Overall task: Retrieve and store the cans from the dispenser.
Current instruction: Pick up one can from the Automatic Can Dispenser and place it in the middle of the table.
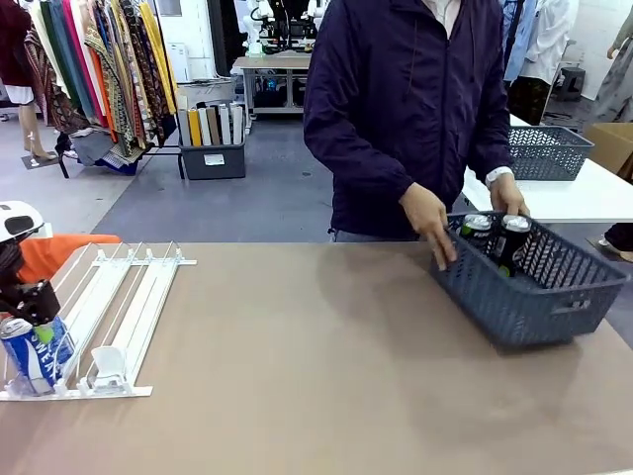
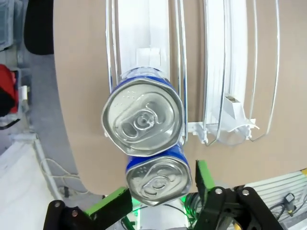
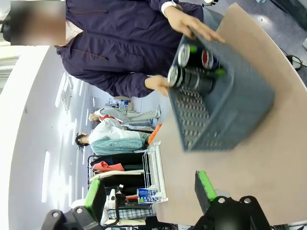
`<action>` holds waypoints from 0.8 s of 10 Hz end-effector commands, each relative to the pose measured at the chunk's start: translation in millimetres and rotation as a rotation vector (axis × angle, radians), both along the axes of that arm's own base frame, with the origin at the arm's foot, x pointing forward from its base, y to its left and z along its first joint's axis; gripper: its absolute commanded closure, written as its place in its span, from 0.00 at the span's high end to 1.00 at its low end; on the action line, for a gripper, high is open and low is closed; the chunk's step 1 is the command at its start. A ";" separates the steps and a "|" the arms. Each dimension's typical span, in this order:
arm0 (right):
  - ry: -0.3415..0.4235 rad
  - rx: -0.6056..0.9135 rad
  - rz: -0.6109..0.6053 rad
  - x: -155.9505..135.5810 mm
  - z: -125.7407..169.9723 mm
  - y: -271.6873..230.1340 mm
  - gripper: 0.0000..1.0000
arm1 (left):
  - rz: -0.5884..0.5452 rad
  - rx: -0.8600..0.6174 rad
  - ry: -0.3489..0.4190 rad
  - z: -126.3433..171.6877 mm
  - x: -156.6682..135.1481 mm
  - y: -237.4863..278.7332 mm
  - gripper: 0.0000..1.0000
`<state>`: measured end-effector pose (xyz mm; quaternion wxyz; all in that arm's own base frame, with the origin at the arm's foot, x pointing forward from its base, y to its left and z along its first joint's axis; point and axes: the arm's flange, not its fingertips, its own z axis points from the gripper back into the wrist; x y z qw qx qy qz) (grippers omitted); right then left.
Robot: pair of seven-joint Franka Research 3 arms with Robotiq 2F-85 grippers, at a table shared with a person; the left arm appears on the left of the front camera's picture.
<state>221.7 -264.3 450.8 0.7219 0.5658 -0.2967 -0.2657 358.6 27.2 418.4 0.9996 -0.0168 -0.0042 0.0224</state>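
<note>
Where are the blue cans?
In the front view the blue cans stand at the table's left edge, at the near end of the dispenser's leftmost lane, under the left gripper.

We show a blue-grey perforated plastic basket [image 1: 554, 307] on the brown tabletop [image 1: 316, 376], right; beyond, we mark a second grey basket [image 1: 547, 153] on a white table [image 1: 584, 201], a rack of colourful garments [image 1: 109, 59] and a dark floor bin [image 1: 214, 160].

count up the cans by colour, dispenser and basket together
blue cans: 2, in one lane of the dispenser
black cans: 2, in the basket
total: 4
</note>
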 end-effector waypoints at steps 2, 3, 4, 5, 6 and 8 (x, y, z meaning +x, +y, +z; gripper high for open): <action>-0.021 -0.017 0.008 0.3 1.0 -1.8 1.00 | 0.017 0.017 -0.021 -35.6 -36.2 -4.9 0.00; -0.021 -0.017 0.008 0.3 1.0 -1.8 1.00 | 0.018 0.017 -0.015 -36.0 -36.3 -5.1 0.00; -0.021 -0.017 0.008 0.3 1.0 -1.8 1.00 | 0.020 0.019 -0.015 -35.2 -36.2 -4.9 0.00; -0.021 -0.017 0.008 0.3 1.0 -1.8 1.00 | 0.023 0.019 -0.020 -33.2 -35.9 -4.6 0.00; -0.021 -0.017 0.008 0.3 1.0 -1.8 1.00 | 0.023 0.017 -0.030 -27.6 -39.0 -3.9 0.00; -0.021 -0.017 0.008 0.3 1.0 -1.8 1.00 | 0.022 0.009 -0.059 -14.1 -41.3 -4.5 0.00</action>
